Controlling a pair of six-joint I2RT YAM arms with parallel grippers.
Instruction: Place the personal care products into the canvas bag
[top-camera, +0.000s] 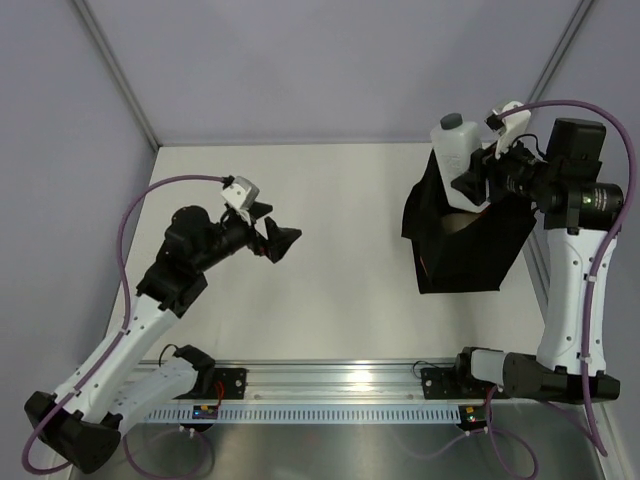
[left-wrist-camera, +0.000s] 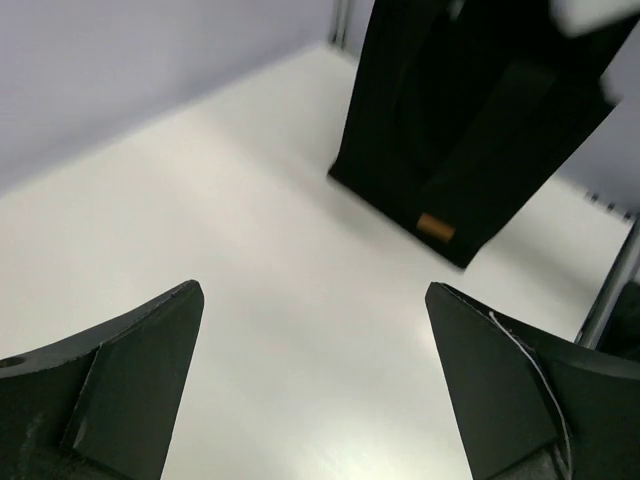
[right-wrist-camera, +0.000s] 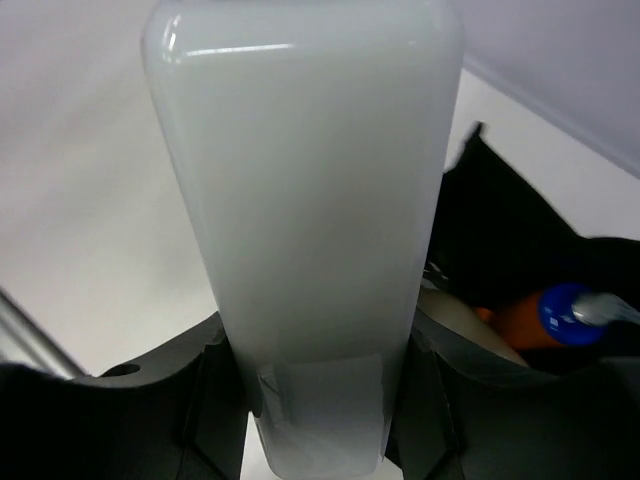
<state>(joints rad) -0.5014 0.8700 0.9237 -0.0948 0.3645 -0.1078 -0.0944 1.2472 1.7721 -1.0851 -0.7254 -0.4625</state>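
My right gripper (top-camera: 470, 172) is shut on the white bottle with a grey cap (top-camera: 455, 145) and holds it above the far edge of the black canvas bag (top-camera: 470, 250). In the right wrist view the white bottle (right-wrist-camera: 305, 200) fills the frame between my fingers (right-wrist-camera: 190, 400). An orange bottle with a blue cap (right-wrist-camera: 545, 315) lies inside the bag (right-wrist-camera: 510, 230), next to a tan item. My left gripper (top-camera: 280, 240) is open and empty over the table's middle left. In the left wrist view the bag (left-wrist-camera: 470, 120) stands ahead with its orange-brown tag (left-wrist-camera: 435, 227).
The white table (top-camera: 330, 300) ends at grey walls behind and at the sides. A metal rail (top-camera: 340, 385) with both arm bases runs along the near edge. A frame post (left-wrist-camera: 610, 300) stands right of the bag.
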